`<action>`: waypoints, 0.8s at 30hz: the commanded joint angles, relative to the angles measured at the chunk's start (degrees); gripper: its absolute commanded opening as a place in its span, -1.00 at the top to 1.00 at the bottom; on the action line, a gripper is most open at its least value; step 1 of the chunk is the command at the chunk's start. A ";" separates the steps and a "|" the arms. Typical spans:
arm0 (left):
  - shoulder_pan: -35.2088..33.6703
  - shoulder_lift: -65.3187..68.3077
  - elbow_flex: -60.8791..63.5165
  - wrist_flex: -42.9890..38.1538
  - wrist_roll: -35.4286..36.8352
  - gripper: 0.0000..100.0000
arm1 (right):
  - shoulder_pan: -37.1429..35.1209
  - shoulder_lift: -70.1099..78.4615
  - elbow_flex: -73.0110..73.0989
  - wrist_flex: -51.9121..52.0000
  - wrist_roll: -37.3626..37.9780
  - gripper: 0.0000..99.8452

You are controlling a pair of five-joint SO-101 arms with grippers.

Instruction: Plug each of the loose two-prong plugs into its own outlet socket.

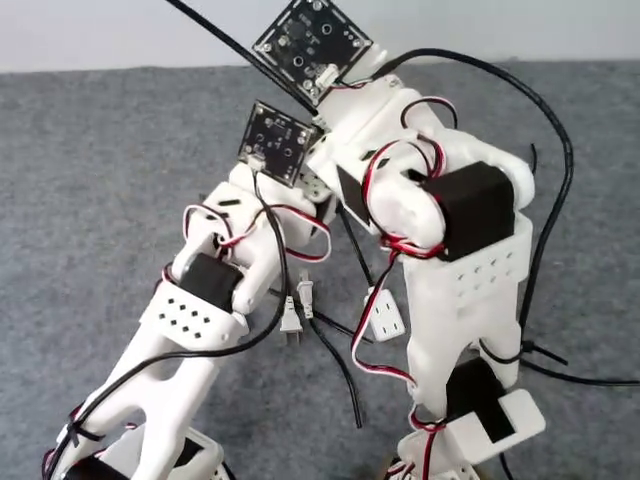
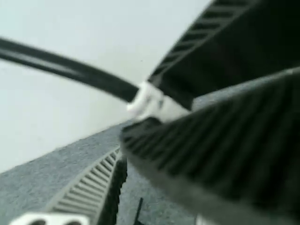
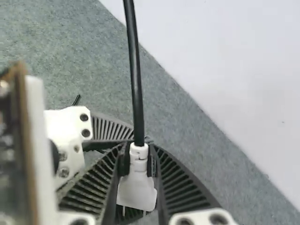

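A white two-prong plug point(image 3: 137, 183) on a black cable point(image 3: 133, 70) is held up in the air, and my right gripper point(image 3: 137, 154) is shut on it with ribbed black fingers point(image 3: 178, 187). The left wrist view shows the same plug point(image 2: 152, 103) very close, between ribbed black parts. My left gripper point(image 3: 105, 133) is right beside the right one, and it is part open. Two loose plugs point(image 1: 291, 322) point(image 1: 306, 294) lie on the grey carpet between the arms. The white outlet strip point(image 1: 386, 315) lies just right of them, partly hidden by the right arm.
Both arms are raised and crowd together at the middle of the carpet point(image 1: 100, 180). Black cables point(image 1: 340, 365) trail across the floor near the strip. A pale wall point(image 1: 100, 30) stands behind.
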 commanded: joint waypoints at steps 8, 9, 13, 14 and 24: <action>0.26 -0.88 -1.89 -1.67 2.20 0.54 | 0.84 -2.24 -2.29 1.80 0.79 0.98; 0.00 -0.88 -1.89 -1.67 2.20 0.54 | 0.84 -2.33 -2.29 1.80 0.79 0.98; -2.20 -0.88 -2.07 -1.76 2.20 0.54 | 0.75 -2.59 -2.29 1.89 0.79 0.98; -2.99 -0.88 -2.15 -1.76 2.20 0.54 | 0.92 -2.59 -2.29 1.98 0.79 0.98; -7.38 -0.79 -0.22 -0.18 2.29 0.54 | 1.01 -2.68 3.87 2.07 0.79 0.98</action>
